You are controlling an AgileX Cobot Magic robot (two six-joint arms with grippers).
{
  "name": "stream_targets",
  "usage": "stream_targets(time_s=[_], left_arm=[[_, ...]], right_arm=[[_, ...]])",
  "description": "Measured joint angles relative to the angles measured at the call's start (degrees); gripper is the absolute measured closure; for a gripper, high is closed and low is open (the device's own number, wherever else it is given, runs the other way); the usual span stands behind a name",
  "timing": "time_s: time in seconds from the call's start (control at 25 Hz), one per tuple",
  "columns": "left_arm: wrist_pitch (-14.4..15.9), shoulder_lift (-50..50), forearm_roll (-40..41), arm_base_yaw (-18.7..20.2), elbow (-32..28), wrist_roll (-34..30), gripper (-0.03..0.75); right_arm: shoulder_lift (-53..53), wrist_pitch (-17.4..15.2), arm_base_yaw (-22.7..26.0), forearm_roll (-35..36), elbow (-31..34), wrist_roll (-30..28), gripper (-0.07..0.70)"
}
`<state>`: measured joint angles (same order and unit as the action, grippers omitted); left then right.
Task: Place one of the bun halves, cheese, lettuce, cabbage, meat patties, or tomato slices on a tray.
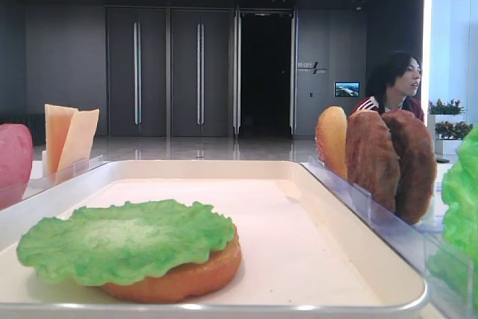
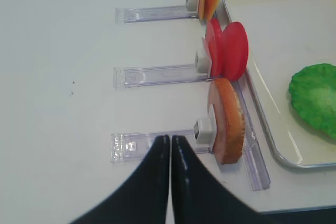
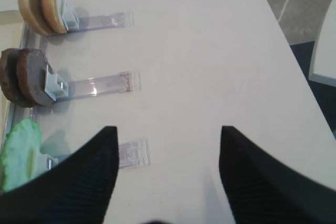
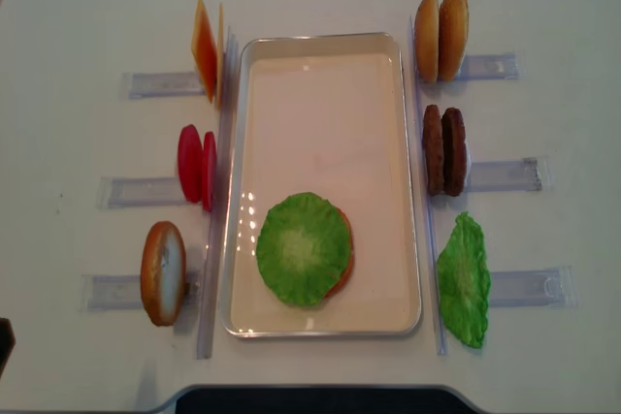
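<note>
The white tray lies mid-table. In it a lettuce leaf rests on a bun half. Left of the tray, cheese, tomato slices and a bun half stand in holders. Bun halves, meat patties and another lettuce leaf stand on the right. My right gripper hangs open and empty over bare table, right of that lettuce. My left gripper is shut and empty, just left of the bun half. The cabbage is out of view.
Clear plastic dividers stretch outward from each food holder on both sides. The table's right edge runs close to my right gripper, with floor beyond it. A person sits in the background.
</note>
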<state>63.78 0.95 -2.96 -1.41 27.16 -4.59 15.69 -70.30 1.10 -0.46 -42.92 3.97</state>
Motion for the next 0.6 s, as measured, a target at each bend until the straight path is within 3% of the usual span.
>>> stream_targets(time_s=[0.6], left_arm=[[0.00,0.00,0.00,0.00,0.00,0.00,0.722]], right_arm=[[-15.20,-0.19,-0.10,0.00,11.54,-0.07,0.200]])
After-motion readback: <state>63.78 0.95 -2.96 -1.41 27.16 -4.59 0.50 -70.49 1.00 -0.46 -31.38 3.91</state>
